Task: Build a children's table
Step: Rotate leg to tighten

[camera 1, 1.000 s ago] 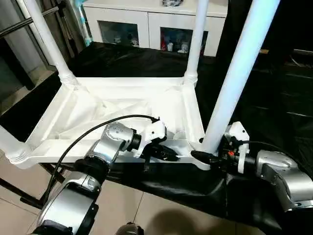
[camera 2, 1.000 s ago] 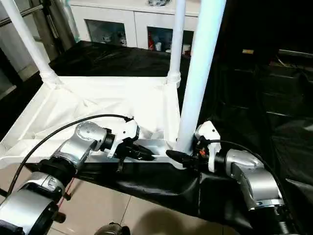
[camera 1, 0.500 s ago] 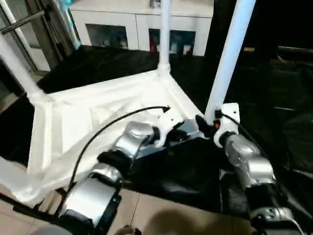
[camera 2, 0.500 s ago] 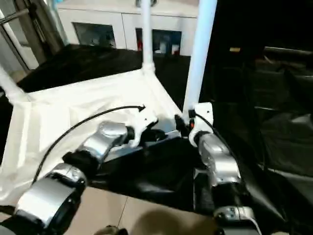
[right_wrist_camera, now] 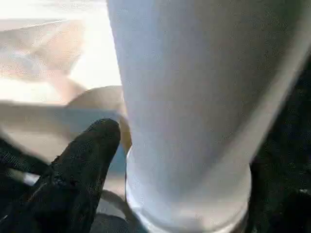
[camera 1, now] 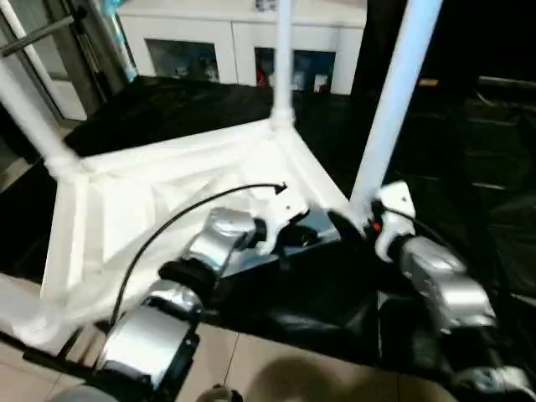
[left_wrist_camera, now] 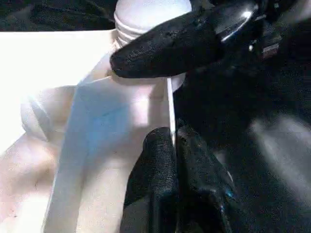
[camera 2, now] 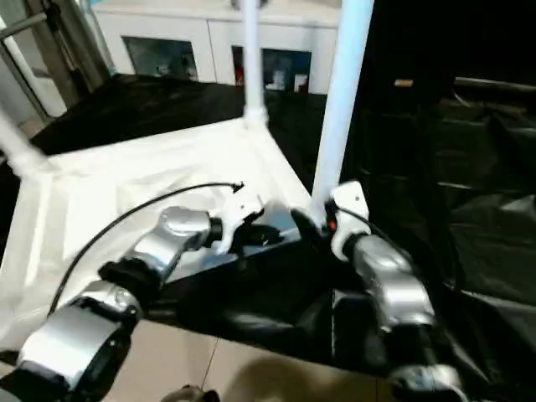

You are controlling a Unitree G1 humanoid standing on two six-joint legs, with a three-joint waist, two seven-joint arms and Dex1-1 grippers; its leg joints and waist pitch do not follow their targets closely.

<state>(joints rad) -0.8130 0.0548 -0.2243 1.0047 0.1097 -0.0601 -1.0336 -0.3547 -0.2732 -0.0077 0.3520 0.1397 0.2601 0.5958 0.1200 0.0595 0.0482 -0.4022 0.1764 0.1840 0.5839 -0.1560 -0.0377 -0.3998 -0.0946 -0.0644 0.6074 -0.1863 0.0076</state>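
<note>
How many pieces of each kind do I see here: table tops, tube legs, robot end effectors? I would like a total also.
White plastic rectangular table top: 1
Long white tube legs: 4
Black two-fingered end effectors, left and right: 2
Total: 7

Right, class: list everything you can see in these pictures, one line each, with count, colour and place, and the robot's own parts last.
Table top: one, white, upside down on the black sheet.
Legs: four, white, standing up from the top's corners.
Black sheet: one, under and beyond the top.
Cabinet: one, white with glass doors, at the back.
Left pincer: black, shut on the top's near rim.
Right pincer: black, at the foot of the near right leg.
Forearms: two, silver.
</note>
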